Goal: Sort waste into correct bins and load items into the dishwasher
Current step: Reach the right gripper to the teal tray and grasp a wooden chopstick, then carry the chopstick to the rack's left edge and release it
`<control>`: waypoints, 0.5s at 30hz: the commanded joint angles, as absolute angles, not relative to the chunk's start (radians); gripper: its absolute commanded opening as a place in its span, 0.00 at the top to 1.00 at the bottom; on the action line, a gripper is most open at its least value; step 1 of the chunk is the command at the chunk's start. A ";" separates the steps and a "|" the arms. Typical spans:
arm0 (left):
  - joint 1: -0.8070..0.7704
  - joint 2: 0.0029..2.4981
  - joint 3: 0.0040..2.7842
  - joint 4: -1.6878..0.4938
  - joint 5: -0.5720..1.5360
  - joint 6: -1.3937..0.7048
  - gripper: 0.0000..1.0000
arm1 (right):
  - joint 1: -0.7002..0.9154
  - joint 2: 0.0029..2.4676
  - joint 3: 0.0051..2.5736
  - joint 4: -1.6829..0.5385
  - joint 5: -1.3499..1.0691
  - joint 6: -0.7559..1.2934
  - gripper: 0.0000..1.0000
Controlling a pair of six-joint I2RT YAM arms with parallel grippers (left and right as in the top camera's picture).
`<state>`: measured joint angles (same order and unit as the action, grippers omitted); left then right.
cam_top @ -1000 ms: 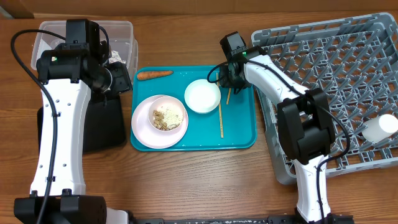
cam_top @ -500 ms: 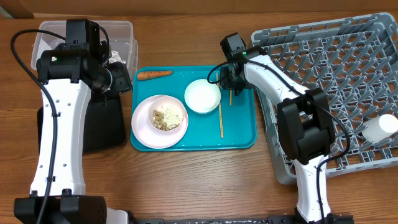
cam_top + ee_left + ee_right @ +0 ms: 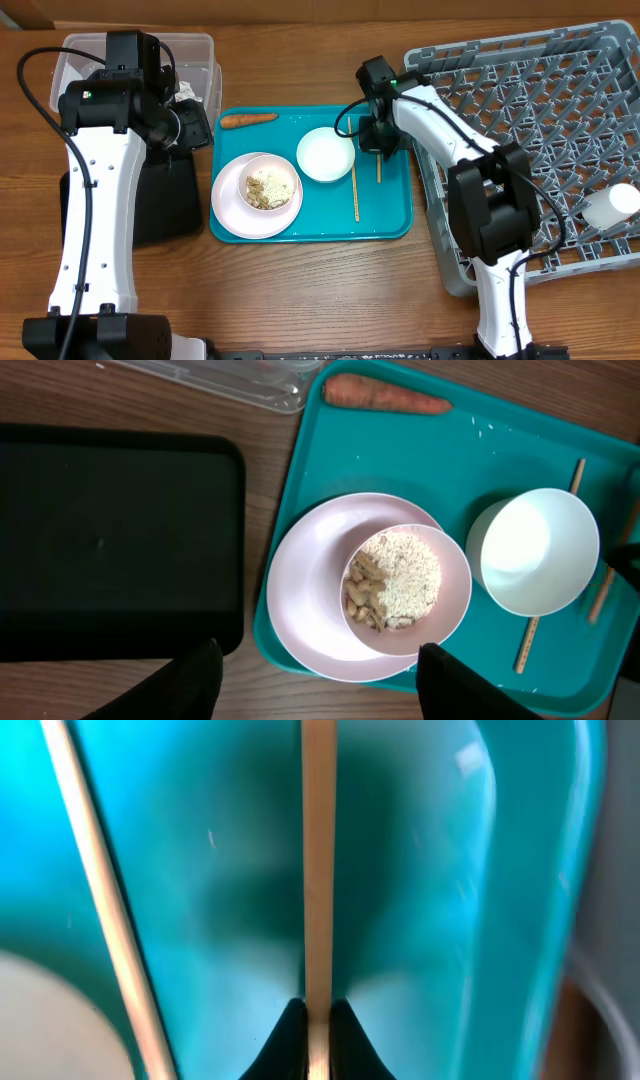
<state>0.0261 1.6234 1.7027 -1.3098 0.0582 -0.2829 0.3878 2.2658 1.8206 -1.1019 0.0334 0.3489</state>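
Your right gripper [image 3: 318, 1020] pinches one chopstick [image 3: 318, 850] at the teal tray's [image 3: 395, 215] right side; your left gripper [image 3: 320, 680] hangs open left of the pink plate [image 3: 305, 610]. Only a white cup [image 3: 610, 207] lies in the dish rack [image 3: 560, 100]; bowls [image 3: 535, 550], carrot [image 3: 385, 393], scraps [image 3: 400, 575] and second chopstick [image 3: 355, 193] await sorting.

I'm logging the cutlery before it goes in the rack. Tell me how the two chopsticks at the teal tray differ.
The pinched chopstick is clamped in the right pincer; the free chopstick lies loose on the teal tray. The free chopstick lies close beside the white bowl; the pinched chopstick is nearer the tray's right rim. From above, the free chopstick is partly hidden by the white bowl; the pinched chopstick is partly hidden. Both are thin, pale wood.
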 commanded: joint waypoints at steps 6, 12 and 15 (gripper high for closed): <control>0.019 1.623 1.718 -1.308 0.048 -0.292 0.35 | 0.356 1.922 1.924 -1.299 0.047 0.189 0.96; 0.019 1.623 1.718 -1.309 0.049 -0.292 0.35 | 0.239 1.840 1.924 -1.486 0.051 0.060 0.96; 0.018 1.623 1.718 -1.308 0.048 -0.292 0.36 | 0.189 1.840 1.897 -1.528 0.032 -0.009 0.95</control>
